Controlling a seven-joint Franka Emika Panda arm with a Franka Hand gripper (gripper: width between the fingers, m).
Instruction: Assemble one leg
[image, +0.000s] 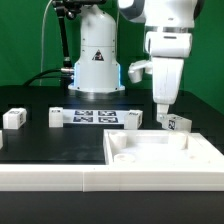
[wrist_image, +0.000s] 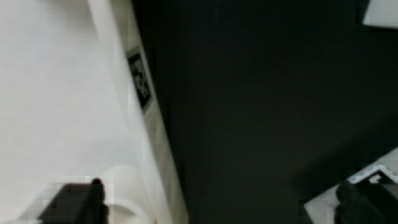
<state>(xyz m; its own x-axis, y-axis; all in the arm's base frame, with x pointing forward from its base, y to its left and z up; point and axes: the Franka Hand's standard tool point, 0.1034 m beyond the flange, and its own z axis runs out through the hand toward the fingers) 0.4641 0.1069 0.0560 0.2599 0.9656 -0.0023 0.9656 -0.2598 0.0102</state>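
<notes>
A leg (image: 173, 122), a small white post with a marker tag, stands on the black table just behind the far edge of the large white panel (image: 160, 152), at the exterior view's right. My gripper (image: 163, 103) hangs right above it, slightly toward the exterior view's left, not touching. In the wrist view the gripper (wrist_image: 217, 203) is open and empty, with dark table between the fingers. One fingertip (wrist_image: 71, 203) is over the panel's edge (wrist_image: 63, 110). A white corner (wrist_image: 377, 168) by the other fingertip looks like the leg.
The marker board (image: 95, 117) lies at the back middle of the table. Small white tagged blocks stand at the far left (image: 12, 118), at the board's left end (image: 57, 117) and at its right end (image: 130, 118). A low white wall (image: 60, 180) runs along the front.
</notes>
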